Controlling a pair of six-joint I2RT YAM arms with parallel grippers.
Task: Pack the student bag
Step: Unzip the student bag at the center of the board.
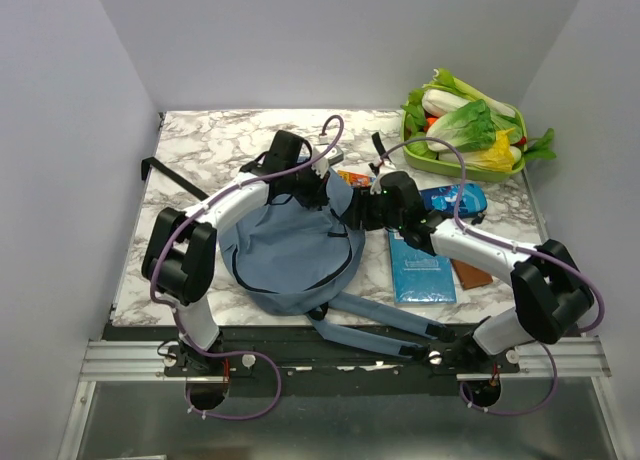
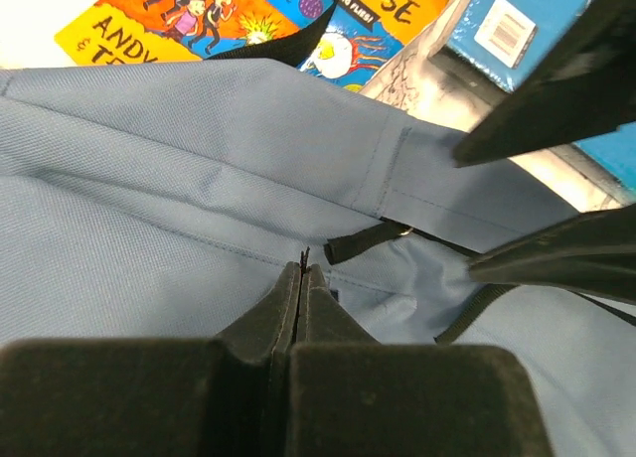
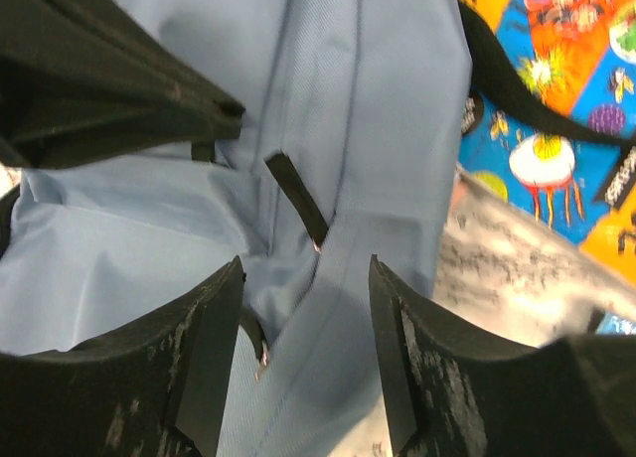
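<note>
Fingers of the left gripper (image 2: 302, 276) are pressed together at a seam of the student bag (image 1: 285, 250), which lies flat mid-way across the marble table (image 1: 200, 150), straps toward the arm bases. Right gripper (image 3: 303, 358) jaws stand apart astride a fabric fold. Beyond the bag lies a bright cartoon book (image 2: 199, 20); a teal booklet (image 1: 420, 265) lies to its right.

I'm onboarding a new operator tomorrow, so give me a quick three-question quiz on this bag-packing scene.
1. True or false: the right end effector is over the green tray.
2. What fills that tray? A) vegetables B) pens C) shoes
3. Is the left end effector open or shut?
Key: 1 false, it is open above the student bag; 2 A; 3 shut.
</note>
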